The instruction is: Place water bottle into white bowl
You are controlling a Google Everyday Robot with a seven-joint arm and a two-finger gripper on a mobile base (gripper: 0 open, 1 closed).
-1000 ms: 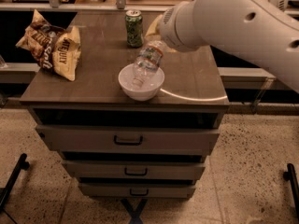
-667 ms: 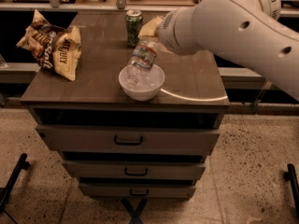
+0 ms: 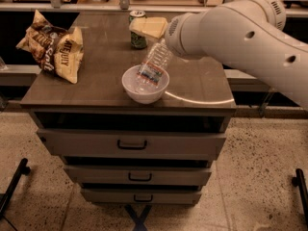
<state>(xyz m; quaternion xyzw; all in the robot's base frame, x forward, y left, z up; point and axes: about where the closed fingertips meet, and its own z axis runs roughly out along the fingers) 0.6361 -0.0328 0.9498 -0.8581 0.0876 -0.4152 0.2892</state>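
The water bottle [image 3: 153,67] is clear and ribbed with a pale label. It is tilted, with its lower end inside the white bowl [image 3: 145,91] and its upper end up at my gripper [image 3: 155,40]. The bowl stands near the front edge of the cabinet top, at its middle. My gripper comes in from the right on the big white arm [image 3: 240,32] and is open at the bottle's upper part, just above and behind the bowl. One beige finger [image 3: 148,27] shows above the bottle; the other is hidden.
A green soda can [image 3: 137,36] stands just behind the gripper. A brown and yellow snack bag [image 3: 54,47] lies at the left of the dark cabinet top [image 3: 101,71]. Drawers sit below. A shelf with clutter runs along the back.
The gripper has opened and let go of the bottle, whose lower end was already in the bowl. The arm has shifted slightly. The bowl, can and bag have not moved.
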